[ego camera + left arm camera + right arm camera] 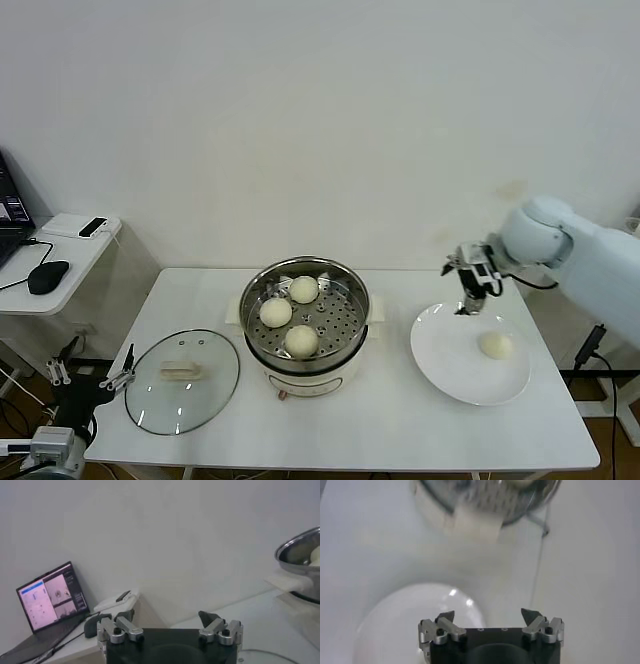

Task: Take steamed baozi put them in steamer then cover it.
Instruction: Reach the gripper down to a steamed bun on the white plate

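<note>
The steel steamer (pixel 345 290) stands mid-table on its cream pot base and holds three baozi (pixel 276 312) (pixel 303 289) (pixel 301 341). A fourth baozi (pixel 495 345) lies on the white plate (pixel 450 365) at the right. My right gripper (pixel 470 290) is open and empty, above the plate's far edge, up and left of that baozi; its wrist view shows the plate (pixel 385 625) and the steamer (pixel 485 500). The glass cover (pixel 183 381) with its cream handle lies flat on the table at the left. My left gripper (pixel 95 375) is open, parked off the table's left edge.
A side table (pixel 70 262) at the far left carries a mouse (pixel 47 276), a laptop (pixel 47 597) and a small device (pixel 92 227). The white wall stands behind the table. The steamer's rim and handle (pixel 300 577) show in the left wrist view.
</note>
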You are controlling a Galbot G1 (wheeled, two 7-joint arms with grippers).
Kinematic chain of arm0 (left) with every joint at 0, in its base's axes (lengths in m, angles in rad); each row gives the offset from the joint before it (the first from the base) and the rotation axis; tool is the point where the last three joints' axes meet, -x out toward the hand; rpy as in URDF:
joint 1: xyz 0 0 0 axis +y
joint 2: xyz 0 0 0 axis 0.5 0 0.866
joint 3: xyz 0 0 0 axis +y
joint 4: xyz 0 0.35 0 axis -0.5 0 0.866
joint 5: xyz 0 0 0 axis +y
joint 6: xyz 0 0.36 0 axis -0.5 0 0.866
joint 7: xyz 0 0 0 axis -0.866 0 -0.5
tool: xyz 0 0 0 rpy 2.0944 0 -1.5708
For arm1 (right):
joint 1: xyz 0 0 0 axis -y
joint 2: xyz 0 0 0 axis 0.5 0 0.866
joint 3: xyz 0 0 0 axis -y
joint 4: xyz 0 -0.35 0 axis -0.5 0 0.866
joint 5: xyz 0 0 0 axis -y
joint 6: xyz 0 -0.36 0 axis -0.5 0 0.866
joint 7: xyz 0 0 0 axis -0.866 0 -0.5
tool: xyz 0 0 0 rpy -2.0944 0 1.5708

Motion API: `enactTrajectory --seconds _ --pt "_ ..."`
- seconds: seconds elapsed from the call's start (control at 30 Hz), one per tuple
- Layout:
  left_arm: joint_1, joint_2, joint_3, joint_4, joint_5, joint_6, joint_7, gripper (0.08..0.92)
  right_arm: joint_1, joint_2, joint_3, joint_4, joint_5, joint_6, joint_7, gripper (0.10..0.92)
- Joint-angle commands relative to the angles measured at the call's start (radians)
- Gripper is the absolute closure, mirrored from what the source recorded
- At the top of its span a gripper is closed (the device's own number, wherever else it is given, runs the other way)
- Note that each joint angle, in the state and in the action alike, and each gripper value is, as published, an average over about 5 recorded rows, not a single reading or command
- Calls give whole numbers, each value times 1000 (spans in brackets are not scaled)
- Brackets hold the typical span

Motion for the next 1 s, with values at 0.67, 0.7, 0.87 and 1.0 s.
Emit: enactTrajectory --seconds 0.67,0.7,0.87,1.0 --pt "-1 -3 0 1 3 4 -12 177 -499 80 451 -295 -281 116 19 203" --pt "-1 -3 0 2 3 5 -12 177 -495 90 445 -306 -285 116 22 203" --pt "-2 -5 0 9 3 5 -11 177 -480 133 445 -355 -295 119 33 203" --pt "-5 -5 2 19 4 4 -12 177 -467 159 442 -386 -305 116 44 203"
